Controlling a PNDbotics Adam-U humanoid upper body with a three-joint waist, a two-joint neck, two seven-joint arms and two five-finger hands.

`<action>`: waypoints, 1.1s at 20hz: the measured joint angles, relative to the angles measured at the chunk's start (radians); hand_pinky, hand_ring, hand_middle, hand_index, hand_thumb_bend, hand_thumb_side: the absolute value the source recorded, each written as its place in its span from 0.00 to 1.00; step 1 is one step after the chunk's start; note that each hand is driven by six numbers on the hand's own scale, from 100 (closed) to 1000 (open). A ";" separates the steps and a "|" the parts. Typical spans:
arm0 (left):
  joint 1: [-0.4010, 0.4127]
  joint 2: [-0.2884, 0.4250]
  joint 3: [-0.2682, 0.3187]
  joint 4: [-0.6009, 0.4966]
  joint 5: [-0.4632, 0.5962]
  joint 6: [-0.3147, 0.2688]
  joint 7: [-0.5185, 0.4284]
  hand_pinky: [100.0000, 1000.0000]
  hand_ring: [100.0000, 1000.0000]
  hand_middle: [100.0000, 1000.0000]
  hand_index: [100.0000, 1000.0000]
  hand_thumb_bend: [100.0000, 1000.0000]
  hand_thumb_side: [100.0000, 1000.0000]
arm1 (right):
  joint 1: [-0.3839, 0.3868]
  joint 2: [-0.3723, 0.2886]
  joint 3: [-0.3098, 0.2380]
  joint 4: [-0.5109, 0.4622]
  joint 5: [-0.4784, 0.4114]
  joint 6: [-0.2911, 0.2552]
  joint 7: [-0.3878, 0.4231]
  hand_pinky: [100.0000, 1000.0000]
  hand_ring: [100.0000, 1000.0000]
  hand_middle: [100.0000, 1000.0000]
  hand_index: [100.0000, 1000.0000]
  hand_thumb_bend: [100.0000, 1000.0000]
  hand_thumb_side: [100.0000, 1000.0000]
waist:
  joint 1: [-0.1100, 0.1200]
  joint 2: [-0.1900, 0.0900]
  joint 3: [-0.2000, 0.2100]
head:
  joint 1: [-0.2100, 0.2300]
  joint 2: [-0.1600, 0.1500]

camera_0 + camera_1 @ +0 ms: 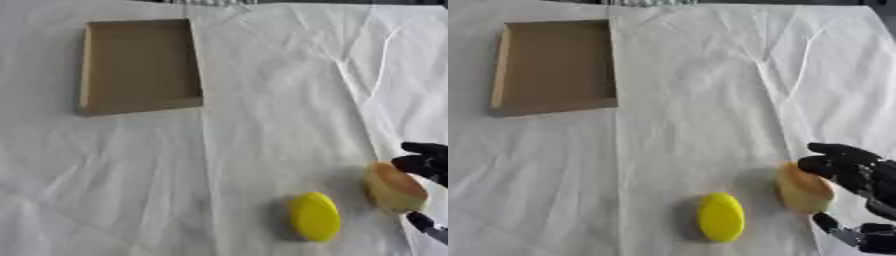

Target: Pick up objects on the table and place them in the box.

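A shallow brown cardboard box (140, 65) lies at the far left of the table. Near the front edge lies a yellow oval object (721, 217). Just to its right sits a tan, bun-like object with an orange top (802, 192). My right hand (855, 172) comes in from the right edge, beside the bun. Its fingers (829, 150) reach over the bun's upper right side, and its thumb (829, 223) is spread below the bun's lower right. The hand is open, with the bun resting on the cloth between fingers and thumb. My left hand does not show.
A creased white cloth (262, 100) covers the whole table, with a raised fold running down the right side. Nothing shows inside the box.
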 measured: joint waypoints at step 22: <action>0.000 -0.017 -0.011 0.000 0.019 0.007 -0.015 0.84 0.76 0.73 0.83 0.09 0.54 | -0.031 -0.017 0.050 0.000 -0.004 0.109 0.056 0.90 0.96 0.81 0.95 0.20 0.15 | 0.002 0.004 0.014 | -0.009 0.000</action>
